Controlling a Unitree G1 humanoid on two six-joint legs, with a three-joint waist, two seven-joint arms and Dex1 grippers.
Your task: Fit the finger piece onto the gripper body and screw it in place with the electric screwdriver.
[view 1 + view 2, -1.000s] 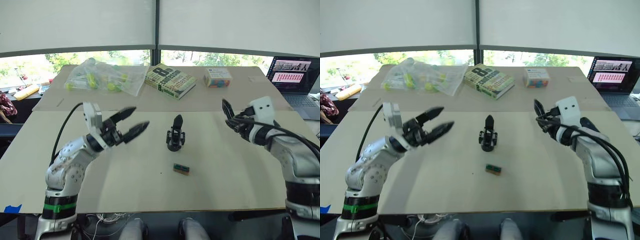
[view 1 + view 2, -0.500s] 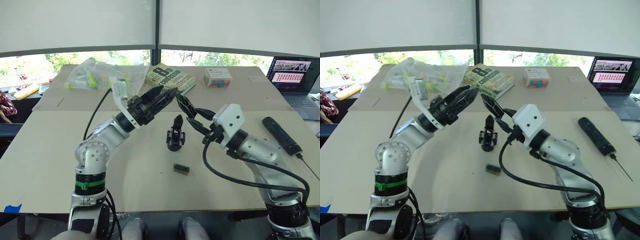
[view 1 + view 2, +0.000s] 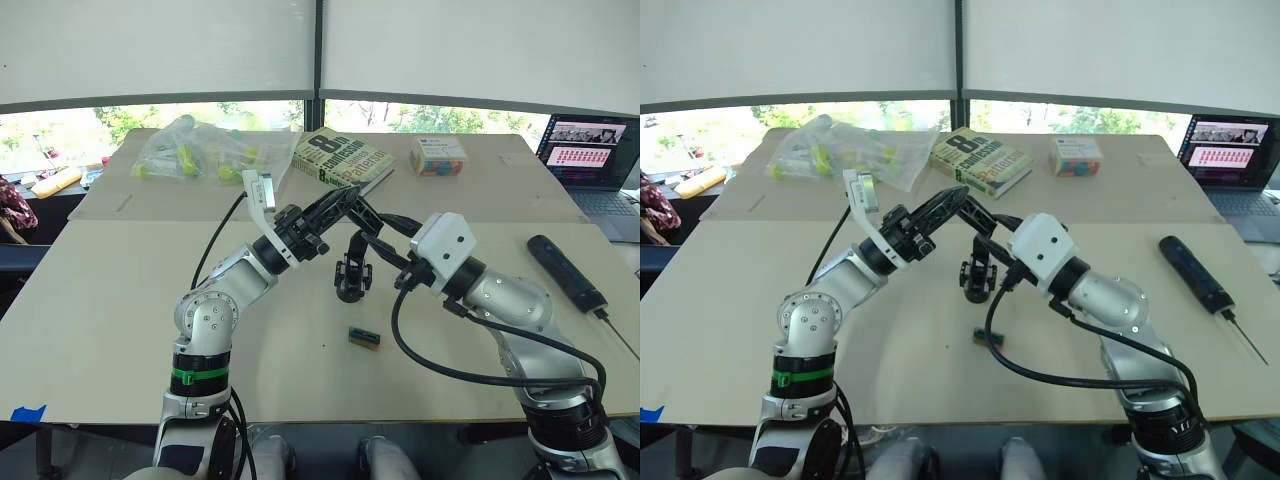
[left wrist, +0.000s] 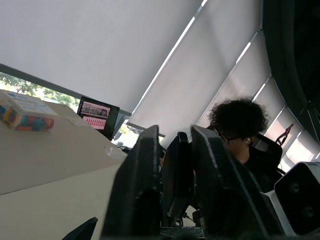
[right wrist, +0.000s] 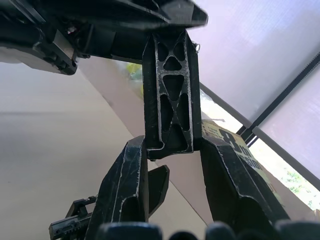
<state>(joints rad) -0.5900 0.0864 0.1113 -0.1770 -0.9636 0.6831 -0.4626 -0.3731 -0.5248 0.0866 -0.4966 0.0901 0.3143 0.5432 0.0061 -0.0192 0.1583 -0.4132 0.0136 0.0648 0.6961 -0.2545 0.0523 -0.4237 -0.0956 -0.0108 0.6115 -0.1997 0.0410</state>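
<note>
Left gripper narrowly parted, holding a black finger piece; right gripper meets it, its fingers set narrowly at that piece's end, above gripper body mid-table; screwdriver far right, untouched

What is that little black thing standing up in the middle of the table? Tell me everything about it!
That is the gripper body, a small black mechanical piece that looks like plastic and metal. It has a rounded base sitting on the tan table and a pointed finger sticking straight up. The left gripper and right gripper hover close above its tip; whether they touch it cannot be told. A small green block lies nearby, apart from it.
</note>
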